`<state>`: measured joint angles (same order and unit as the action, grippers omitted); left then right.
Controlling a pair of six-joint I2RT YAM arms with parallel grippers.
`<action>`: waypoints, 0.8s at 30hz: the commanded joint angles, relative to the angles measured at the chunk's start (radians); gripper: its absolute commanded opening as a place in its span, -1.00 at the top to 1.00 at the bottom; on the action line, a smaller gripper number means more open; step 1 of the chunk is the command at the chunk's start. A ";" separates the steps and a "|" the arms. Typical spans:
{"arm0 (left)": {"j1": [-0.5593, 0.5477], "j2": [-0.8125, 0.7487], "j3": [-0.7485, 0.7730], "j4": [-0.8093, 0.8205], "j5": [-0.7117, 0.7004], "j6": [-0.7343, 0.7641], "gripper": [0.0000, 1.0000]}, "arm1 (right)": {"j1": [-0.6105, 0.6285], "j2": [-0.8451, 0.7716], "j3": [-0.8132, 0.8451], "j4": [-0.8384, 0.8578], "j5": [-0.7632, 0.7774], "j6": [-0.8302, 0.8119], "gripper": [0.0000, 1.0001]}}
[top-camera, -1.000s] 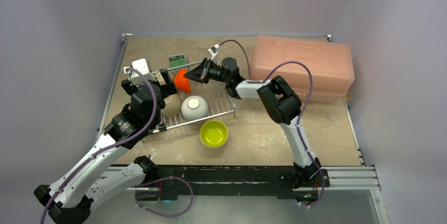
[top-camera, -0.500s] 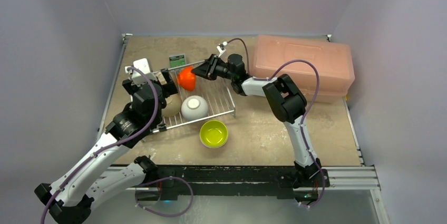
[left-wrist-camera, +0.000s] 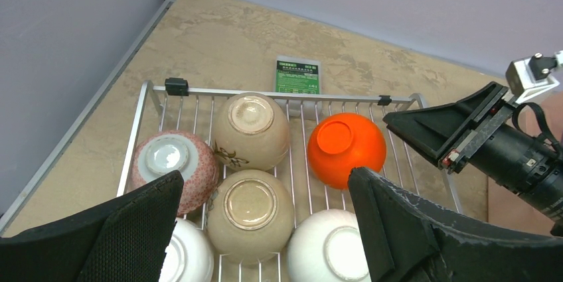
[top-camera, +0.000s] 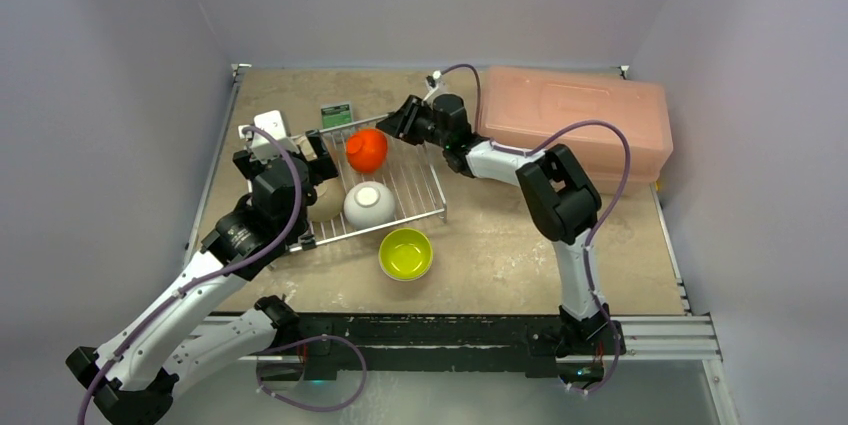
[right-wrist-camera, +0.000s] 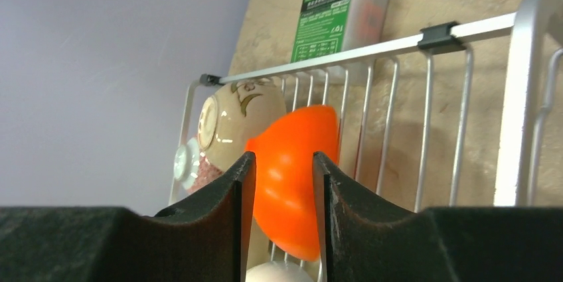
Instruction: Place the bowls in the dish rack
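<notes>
The dish rack (top-camera: 432, 207) holds several bowls upside down. In the left wrist view I see the orange bowl (left-wrist-camera: 346, 149), two beige bowls (left-wrist-camera: 251, 129) (left-wrist-camera: 251, 212), a pink patterned bowl (left-wrist-camera: 171, 159) and two white bowls (left-wrist-camera: 330, 249) (left-wrist-camera: 189, 255). A lime-green bowl (top-camera: 406, 253) sits upright on the table just in front of the rack. My right gripper (top-camera: 386, 128) is open at the rack's far right corner; the orange bowl (right-wrist-camera: 299, 142) shows beyond its parted fingers (right-wrist-camera: 226, 189). My left gripper (left-wrist-camera: 265, 179) hangs open above the rack, holding nothing.
A pink translucent box (top-camera: 575, 125) stands at the back right, close behind the right arm. A clear plastic box with a green label (top-camera: 336, 115) lies just past the rack's far rail (left-wrist-camera: 265, 91). Walls close in the table on three sides.
The right gripper opened and let go of the orange bowl, then drew back toward the far right. The bowl now rests upside down in the rack. The left arm held still.
</notes>
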<state>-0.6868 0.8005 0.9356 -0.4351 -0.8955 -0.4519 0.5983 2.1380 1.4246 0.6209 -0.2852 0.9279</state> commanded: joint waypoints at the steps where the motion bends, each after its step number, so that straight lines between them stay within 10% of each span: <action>1: 0.002 0.003 0.034 0.012 -0.018 0.002 -0.90 | 0.009 -0.088 0.001 -0.062 0.136 -0.100 0.19; 24: 0.001 0.011 0.037 0.010 -0.015 0.004 -0.90 | 0.129 -0.066 0.160 -0.388 0.422 -0.376 -0.41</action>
<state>-0.6868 0.8097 0.9356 -0.4355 -0.8978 -0.4515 0.7284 2.0853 1.5051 0.2867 0.1207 0.6064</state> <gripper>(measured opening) 0.950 0.708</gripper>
